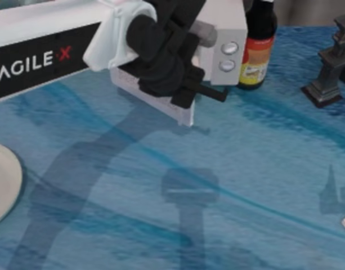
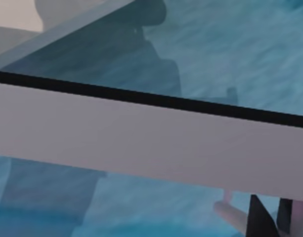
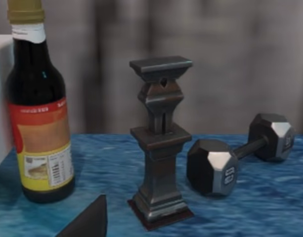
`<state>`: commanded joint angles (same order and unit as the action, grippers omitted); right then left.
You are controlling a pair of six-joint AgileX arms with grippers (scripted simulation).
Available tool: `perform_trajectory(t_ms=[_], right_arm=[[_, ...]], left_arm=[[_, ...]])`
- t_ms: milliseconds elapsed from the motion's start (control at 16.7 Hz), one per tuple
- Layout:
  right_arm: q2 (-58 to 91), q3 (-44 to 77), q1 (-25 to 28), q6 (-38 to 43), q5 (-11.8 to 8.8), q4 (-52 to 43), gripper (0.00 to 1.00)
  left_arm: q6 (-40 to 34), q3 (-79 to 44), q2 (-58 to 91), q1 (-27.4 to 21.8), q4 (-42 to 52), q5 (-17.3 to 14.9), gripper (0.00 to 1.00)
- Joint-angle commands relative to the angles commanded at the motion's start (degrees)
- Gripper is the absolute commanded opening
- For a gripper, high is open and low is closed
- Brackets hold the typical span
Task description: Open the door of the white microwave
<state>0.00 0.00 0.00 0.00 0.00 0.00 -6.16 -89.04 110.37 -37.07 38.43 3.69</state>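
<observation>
The white microwave (image 1: 225, 22) stands at the table's far side, its two silver knobs (image 1: 228, 56) facing forward. Its door (image 1: 161, 101) is swung out at an angle from the front, free edge toward the table's middle. My left arm reaches across it, and my left gripper (image 1: 209, 93) sits at that free edge. In the left wrist view the door (image 2: 141, 138) fills the frame as a white band with a black edge. The grey handle (image 2: 230, 213) runs in behind my dark fingers (image 2: 260, 219), which are shut on it. One dark finger (image 3: 89, 219) of my right gripper shows, holding nothing.
A dark bottle (image 1: 259, 45) with a yellow label stands right beside the microwave. Farther right is a metal anvil-shaped stand (image 1: 330, 73), with a dumbbell (image 3: 240, 158) behind it. A white plate (image 1: 0, 183) lies at the left edge.
</observation>
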Motion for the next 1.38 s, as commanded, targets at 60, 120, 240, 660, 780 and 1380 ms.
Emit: perform_trajectory(t_ms=[60,120,240,660,780,1380], right_arm=[[0.0,0.0,0.0,0.0,0.0,0.0,1.0],[0.0,0.0,0.0,0.0,0.0,0.0,1.0],[0.0,0.0,0.0,0.0,0.0,0.0,1.0],[0.0,0.0,0.0,0.0,0.0,0.0,1.0],[0.0,0.0,0.0,0.0,0.0,0.0,1.0],[0.0,0.0,0.0,0.0,0.0,0.0,1.0]], left_arm=[[0.0,0.0,0.0,0.0,0.0,0.0,0.0],[0.0,0.0,0.0,0.0,0.0,0.0,0.0],[0.0,0.0,0.0,0.0,0.0,0.0,0.0],[0.0,0.0,0.0,0.0,0.0,0.0,0.0],[0.0,0.0,0.0,0.0,0.0,0.0,0.0],[4.3,3.42,-2.67,1.17,-1.07,-2.65,0.0]])
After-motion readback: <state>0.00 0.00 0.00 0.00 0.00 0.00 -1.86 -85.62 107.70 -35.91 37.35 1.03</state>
